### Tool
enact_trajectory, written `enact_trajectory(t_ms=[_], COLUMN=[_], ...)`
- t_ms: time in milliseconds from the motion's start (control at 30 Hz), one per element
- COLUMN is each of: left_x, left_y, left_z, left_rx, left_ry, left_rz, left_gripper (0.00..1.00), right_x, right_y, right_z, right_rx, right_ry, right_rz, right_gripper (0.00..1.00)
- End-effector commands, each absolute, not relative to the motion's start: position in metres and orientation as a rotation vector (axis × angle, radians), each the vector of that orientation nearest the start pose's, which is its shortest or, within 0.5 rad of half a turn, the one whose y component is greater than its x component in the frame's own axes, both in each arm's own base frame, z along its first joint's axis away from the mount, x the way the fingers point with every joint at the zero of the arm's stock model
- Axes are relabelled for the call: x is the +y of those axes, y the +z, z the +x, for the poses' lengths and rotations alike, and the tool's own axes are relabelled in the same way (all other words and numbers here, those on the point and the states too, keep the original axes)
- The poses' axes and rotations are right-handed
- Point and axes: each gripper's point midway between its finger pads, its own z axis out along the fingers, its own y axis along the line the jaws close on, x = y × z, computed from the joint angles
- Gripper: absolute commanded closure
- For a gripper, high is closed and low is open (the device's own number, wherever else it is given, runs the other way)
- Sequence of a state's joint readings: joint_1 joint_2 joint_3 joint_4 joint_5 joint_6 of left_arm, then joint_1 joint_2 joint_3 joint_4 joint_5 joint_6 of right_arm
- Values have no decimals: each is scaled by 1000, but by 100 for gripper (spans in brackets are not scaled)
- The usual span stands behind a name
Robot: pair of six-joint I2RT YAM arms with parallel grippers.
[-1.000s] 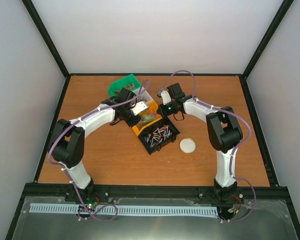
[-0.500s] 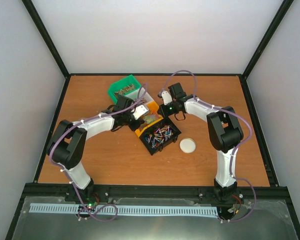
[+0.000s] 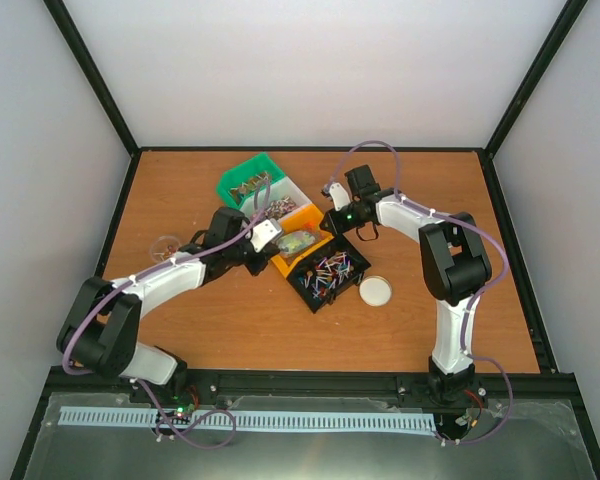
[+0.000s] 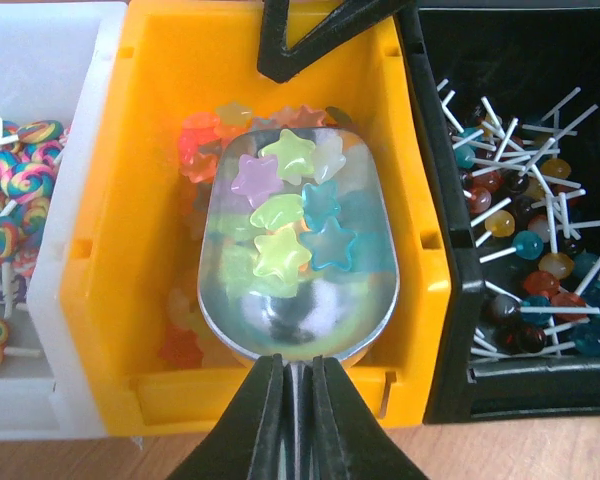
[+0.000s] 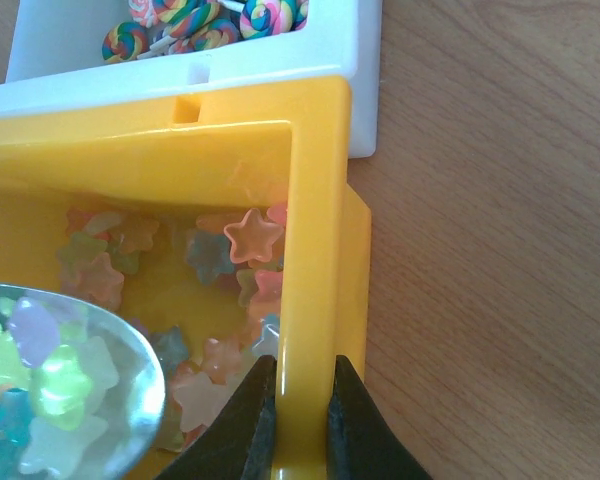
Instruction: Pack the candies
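A metal scoop (image 4: 295, 270) holds several star-shaped candies (image 4: 285, 205) in green, blue, purple and yellow, level over the yellow bin (image 4: 110, 250). My left gripper (image 4: 297, 365) is shut on the scoop's thin handle. More star candies (image 5: 252, 235) lie on the bin's floor. My right gripper (image 5: 302, 365) is shut on the yellow bin's side wall (image 5: 315, 230), and the scoop's rim (image 5: 130, 370) shows at lower left. From above, the left gripper (image 3: 263, 232) sits at the bin's near-left side and the right gripper (image 3: 328, 208) at its far-right corner.
A white bin (image 4: 50, 300) of swirl lollipops adjoins the yellow bin, and a black bin (image 4: 435, 250) of ball lollipops sits on its other side. A green bin (image 3: 245, 180) stands farther back. A round white lid (image 3: 376, 291) and a clear cup (image 3: 165, 245) lie on the table.
The left arm has drawn back and down to the left, bringing the scoop nearer over the yellow bin. The right gripper has kept its hold on the bin wall.
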State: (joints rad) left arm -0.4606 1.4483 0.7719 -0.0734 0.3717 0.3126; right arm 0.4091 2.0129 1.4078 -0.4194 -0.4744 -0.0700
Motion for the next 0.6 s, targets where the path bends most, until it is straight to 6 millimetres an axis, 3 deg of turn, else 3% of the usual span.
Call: enact_trajectory(t_ms=[0,367,567], left_x=[-228,-217,-202], left_y=[137,153,183], left_z=[320,304,298], left_rx=[1952,1875,1858], left_ry=[-535,-530,-534], left_rz=[994,973,899], left_gripper=[99,99,99], right_x=[258,253,251], right_y=[60,60,59], right_z=[393,386,383], right_rx=[2532,2537,2540], right_ry=[763,734,718], right_rz=[-837,-895,-909], right_gripper=[97,97,97])
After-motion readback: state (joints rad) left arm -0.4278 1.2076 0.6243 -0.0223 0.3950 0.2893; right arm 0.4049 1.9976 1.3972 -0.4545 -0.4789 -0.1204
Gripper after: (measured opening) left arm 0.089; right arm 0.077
